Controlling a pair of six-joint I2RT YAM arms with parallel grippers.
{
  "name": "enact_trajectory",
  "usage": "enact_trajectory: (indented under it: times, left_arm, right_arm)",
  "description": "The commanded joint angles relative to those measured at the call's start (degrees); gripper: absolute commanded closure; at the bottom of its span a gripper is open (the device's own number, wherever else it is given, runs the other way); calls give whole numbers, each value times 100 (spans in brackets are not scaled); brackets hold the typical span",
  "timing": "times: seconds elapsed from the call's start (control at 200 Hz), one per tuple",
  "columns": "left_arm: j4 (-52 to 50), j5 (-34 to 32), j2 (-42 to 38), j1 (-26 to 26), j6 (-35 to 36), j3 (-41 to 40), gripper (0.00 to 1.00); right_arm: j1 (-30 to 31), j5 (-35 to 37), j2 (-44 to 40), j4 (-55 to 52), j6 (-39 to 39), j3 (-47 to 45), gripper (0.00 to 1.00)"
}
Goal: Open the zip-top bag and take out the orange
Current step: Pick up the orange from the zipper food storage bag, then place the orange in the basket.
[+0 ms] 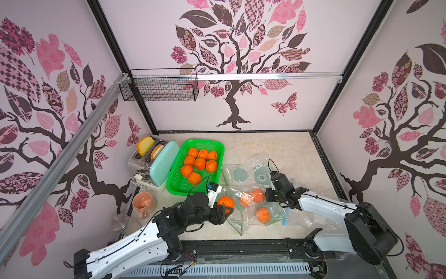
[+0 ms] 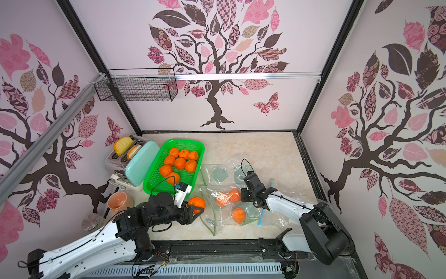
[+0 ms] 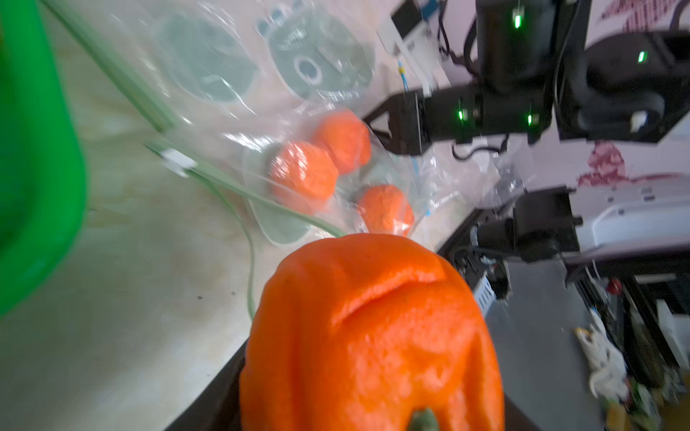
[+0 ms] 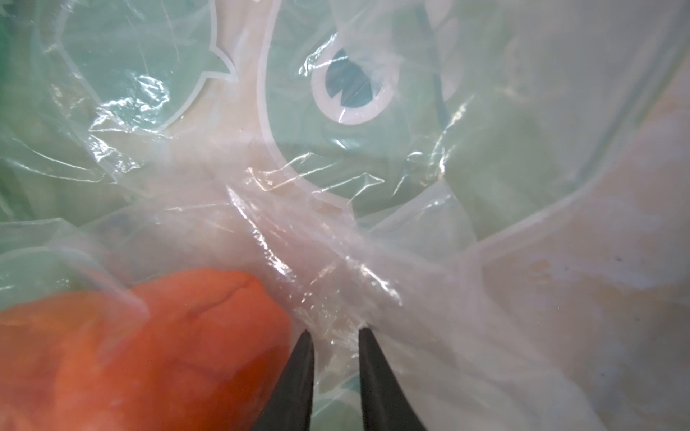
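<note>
Orange out of bag, in left gripper's grasp.
Left gripper (image 1: 227,209) clamped on orange (image 1: 225,201), at nine o'clock of zip-top bag (image 1: 241,217); three more oranges (image 1: 263,215) lie inside. Right gripper (image 4: 332,336) part open at bag film, one o'clock side.

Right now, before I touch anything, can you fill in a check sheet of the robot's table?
Surface: beige marbled tabletop, no spills seen.
Job's things: one orange out of the zip-top bag; three more oranges inside clear plastic.
Clutter: green basket holding eight oranges, toaster with bread, peach mug, two flat bags.
Grippers: left gripper shut on the orange; right gripper part open over the bag's plastic.
Cables: black cable loop above each wrist, not snagged.
Surroundings: tree-pattern walls, wire basket hung on the back wall.
</note>
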Motion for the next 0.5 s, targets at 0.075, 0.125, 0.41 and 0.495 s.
enact_trajectory:
  times: [0.075,0.125,0.41,0.495]
  left_arm:
    - [-780,-957,569,1345,313,934,63]
    - [-668,-787,1012,1839,382,1002,64]
    - [407,-548,3247,3009,536,1022,69]
    - [439,-474,3828,3036,603,1223,68]
  right_arm:
    - [31,-150,-81,-17,22,-61,73]
    - [31,-177,-82,-11,20,-64,73]
    - [32,-249,-157,-31,21,-105,72]
    - [35,-265,-175,-7,17,-123,72]
